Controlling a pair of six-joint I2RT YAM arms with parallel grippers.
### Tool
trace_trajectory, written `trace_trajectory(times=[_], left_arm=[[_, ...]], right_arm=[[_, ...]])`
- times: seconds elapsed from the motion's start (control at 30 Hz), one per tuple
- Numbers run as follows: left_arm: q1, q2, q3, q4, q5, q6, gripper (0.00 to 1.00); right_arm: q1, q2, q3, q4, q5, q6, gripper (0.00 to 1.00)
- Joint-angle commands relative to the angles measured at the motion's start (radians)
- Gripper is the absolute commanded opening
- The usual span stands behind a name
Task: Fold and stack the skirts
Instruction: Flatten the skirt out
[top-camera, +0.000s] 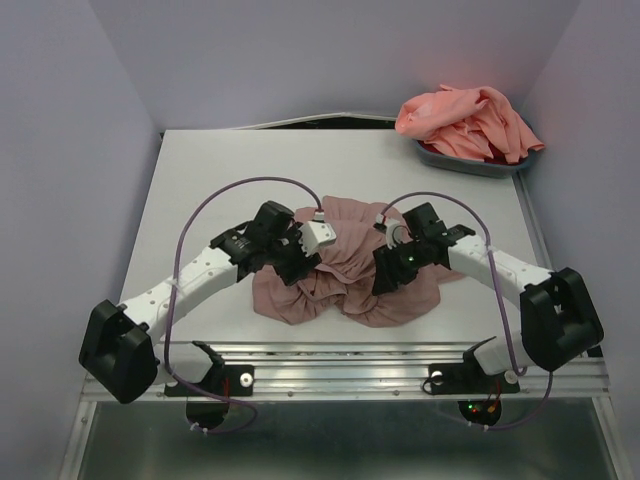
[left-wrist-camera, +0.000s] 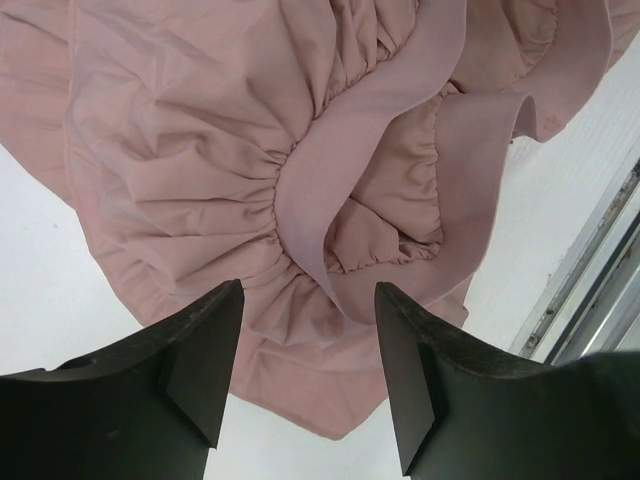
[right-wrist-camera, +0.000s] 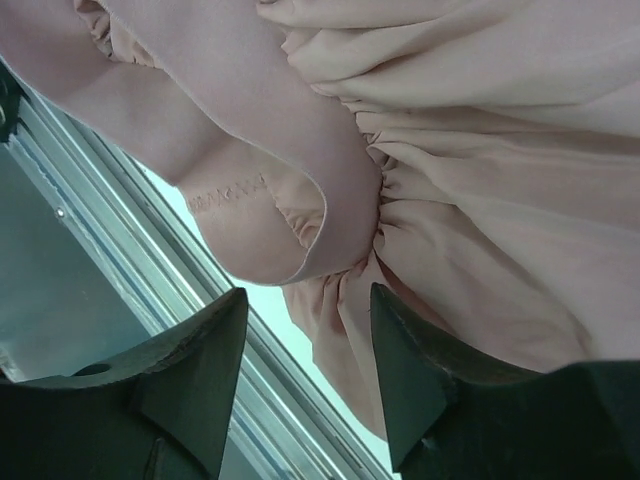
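The dusty mauve-pink gathered skirt (top-camera: 345, 270) lies crumpled in the middle of the table near the front edge. Its waistband curls through the left wrist view (left-wrist-camera: 310, 200) and the right wrist view (right-wrist-camera: 300, 150). My left gripper (top-camera: 300, 262) is open and empty just above the skirt's left side (left-wrist-camera: 305, 380). My right gripper (top-camera: 385, 275) is open and empty above the skirt's right front edge (right-wrist-camera: 308, 370). The salmon-coral skirt (top-camera: 465, 120) is heaped on a bin at the far right corner.
A grey bin (top-camera: 480, 160) holds the coral skirt at the back right. The metal rail (top-camera: 350, 360) runs along the table's front edge; it shows in the right wrist view (right-wrist-camera: 120, 260). Walls enclose the table on three sides.
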Motion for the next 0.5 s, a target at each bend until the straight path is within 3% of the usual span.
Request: trace_trajectory(times=[0.0,0.13,0.2,0.27,0.3,0.47], left_arm=[[-0.008,0.035,-0.004,0.067,-0.032,-0.014,0.60],[-0.008,0.078,-0.014,0.089,-0.070,-0.039,0.41],[-0.008,0.090,-0.018,0.095,-0.081,-0.059,0.26],[-0.008,0.092,-0.018,0.107,-0.098,-0.071,0.17],[-0.001,0.092,-0.018,0.116,-0.112,-0.088,0.00],[0.055,0.095,0.001,0.119,-0.112,-0.119,0.00]], right_arm=[[0.020,0.032,0.062,0.032,-0.058,0.047,0.59],[0.063,0.087,0.087,0.023,0.006,0.040,0.56],[0.077,0.102,0.096,0.043,0.117,0.053,0.44],[0.077,0.113,0.107,0.054,0.208,0.048,0.25],[0.077,0.127,0.122,0.063,0.294,0.036,0.15],[0.077,0.168,0.223,0.086,0.432,-0.033,0.01]])
